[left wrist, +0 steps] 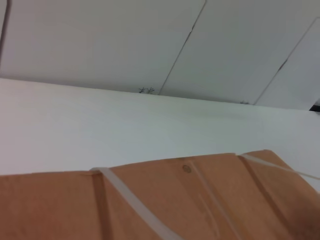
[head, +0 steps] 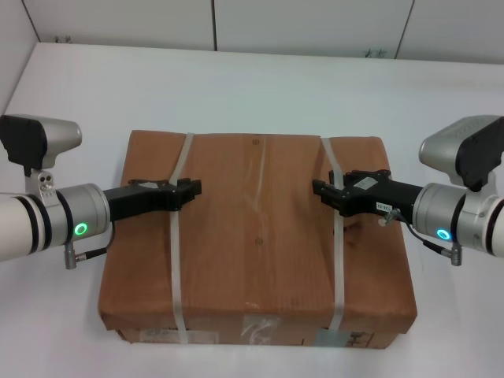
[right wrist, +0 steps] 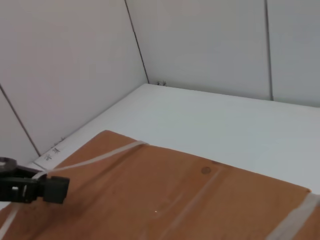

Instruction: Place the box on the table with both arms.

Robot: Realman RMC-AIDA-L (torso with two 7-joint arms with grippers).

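The box (head: 256, 236), wrapped in brown kraft paper with clear tape down its middle, fills the centre of the head view over the white table (head: 252, 87). My left gripper (head: 191, 191) is opening at the left whitish strap (head: 175, 268). My right gripper (head: 324, 193) is opening at the right strap (head: 339, 268). The box top also shows in the left wrist view (left wrist: 200, 200) and the right wrist view (right wrist: 175, 200). The right wrist view shows the left gripper (right wrist: 57, 190) at its strap. I cannot tell whether the box rests on the table or hangs just above it.
White wall panels (head: 315, 24) stand along the table's far edge. Bare tabletop lies beyond the box and at both sides (head: 63, 205). The box's front edge with labels (head: 260, 335) is near the table's front.
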